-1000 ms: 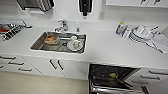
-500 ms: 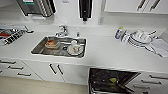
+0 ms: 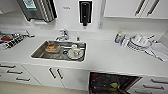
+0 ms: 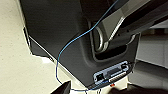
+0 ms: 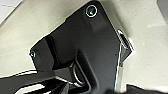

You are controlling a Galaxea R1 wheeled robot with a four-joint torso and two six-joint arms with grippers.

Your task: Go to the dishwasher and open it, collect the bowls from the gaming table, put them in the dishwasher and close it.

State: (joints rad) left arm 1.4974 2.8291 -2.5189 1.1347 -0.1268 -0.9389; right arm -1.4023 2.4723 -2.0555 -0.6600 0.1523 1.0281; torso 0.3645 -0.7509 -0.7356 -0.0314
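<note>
White countertop (image 3: 105,56) ran along the wall, steel sink (image 3: 37,53) set into it holding dishes, stacked plates (image 3: 137,43) and a bottle (image 3: 118,37) stood toward the right, cloth (image 3: 160,51) beside them

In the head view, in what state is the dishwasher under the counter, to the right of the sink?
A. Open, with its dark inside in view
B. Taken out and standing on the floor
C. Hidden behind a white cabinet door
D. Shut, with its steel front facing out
A: the dishwasher shows a dark open cavity below the white counter, to the right of the sink, with something yellow-green inside it.
</note>
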